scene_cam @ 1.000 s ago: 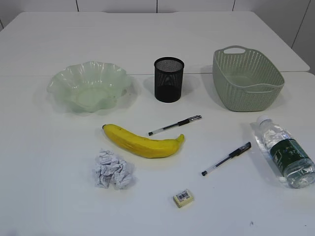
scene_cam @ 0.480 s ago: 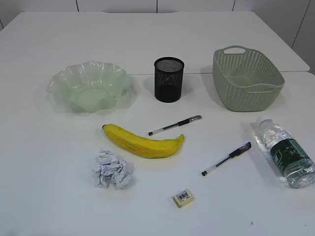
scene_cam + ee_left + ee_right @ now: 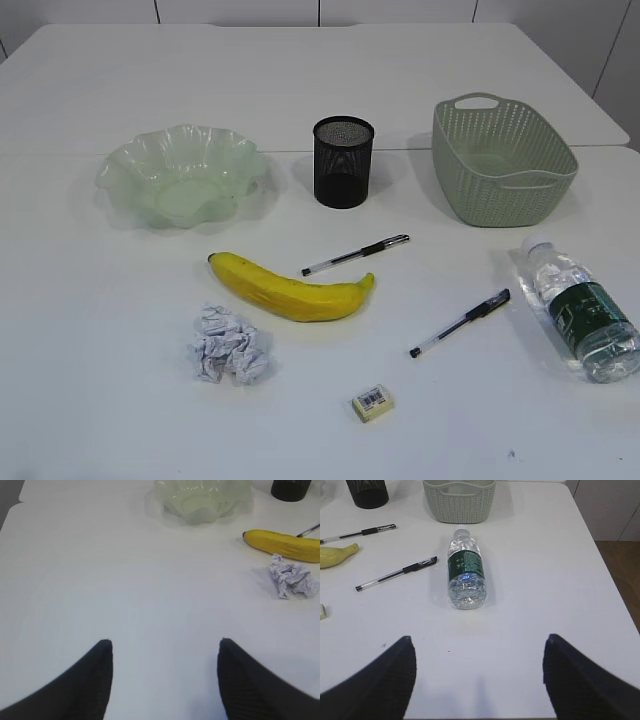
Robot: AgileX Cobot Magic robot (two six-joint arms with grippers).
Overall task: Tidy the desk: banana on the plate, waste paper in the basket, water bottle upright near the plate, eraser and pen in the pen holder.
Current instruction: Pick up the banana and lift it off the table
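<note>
The yellow banana [image 3: 290, 288] lies mid-desk, with the crumpled waste paper [image 3: 230, 345] in front of it. The pale-green ruffled plate [image 3: 180, 175] stands back left, the black mesh pen holder [image 3: 343, 161] at back centre, the sage-green basket [image 3: 500, 160] back right. Two pens lie flat: one [image 3: 355, 255] behind the banana, one [image 3: 460, 323] further right. A small eraser [image 3: 372, 402] rests near the front. On its side at the right lies the water bottle [image 3: 580, 307]. My left gripper [image 3: 162, 645] is open over bare desk. My right gripper [image 3: 477, 640] is open, short of the bottle [image 3: 466, 570].
The white desk [image 3: 100, 350] has a seam running across behind the plate and holder. Its right edge [image 3: 605, 565] drops to a wooden floor. Neither arm shows in the exterior view.
</note>
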